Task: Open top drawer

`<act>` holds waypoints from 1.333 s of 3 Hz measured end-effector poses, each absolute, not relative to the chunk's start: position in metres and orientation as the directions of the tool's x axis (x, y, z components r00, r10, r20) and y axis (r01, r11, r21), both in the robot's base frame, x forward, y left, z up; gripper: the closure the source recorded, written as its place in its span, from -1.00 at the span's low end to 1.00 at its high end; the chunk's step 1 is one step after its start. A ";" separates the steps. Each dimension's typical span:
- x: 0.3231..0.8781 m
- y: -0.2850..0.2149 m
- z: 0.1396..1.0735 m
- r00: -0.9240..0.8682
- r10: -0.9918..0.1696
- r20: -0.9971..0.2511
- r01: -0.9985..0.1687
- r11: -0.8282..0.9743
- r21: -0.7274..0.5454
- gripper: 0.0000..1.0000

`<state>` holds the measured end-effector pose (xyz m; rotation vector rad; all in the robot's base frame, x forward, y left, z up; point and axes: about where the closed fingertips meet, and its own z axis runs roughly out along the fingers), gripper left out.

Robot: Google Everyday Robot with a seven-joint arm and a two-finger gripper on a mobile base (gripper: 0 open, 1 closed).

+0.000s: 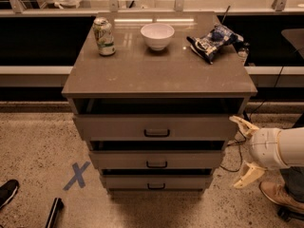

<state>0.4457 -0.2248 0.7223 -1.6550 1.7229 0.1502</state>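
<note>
The wide grey-beige top drawer [190,127] with a small black loop handle [156,133] sits uppermost of 3 in the grey cabinet [156,77], its front standing slightly out with a dark gap above it. The cream 2-finger gripper [243,150] hangs just right of the drawers, fingers spread wide and holding nothing. On top stand a green-and-white can [104,36], a white bowl [157,35] and a blue crinkled snack bag [213,41].
</note>
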 end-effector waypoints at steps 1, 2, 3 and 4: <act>0.447 -0.224 0.720 0.097 -0.823 -0.560 -0.902 0.165 -0.398 -1.00; 0.462 -0.223 0.696 0.110 -0.853 -0.510 -0.901 0.131 -0.413 -1.00; 0.485 -0.220 0.671 0.138 -0.884 -0.446 -0.903 0.072 -0.423 -1.00; 0.511 -0.217 0.655 0.162 -0.910 -0.381 -0.907 0.015 -0.421 -1.00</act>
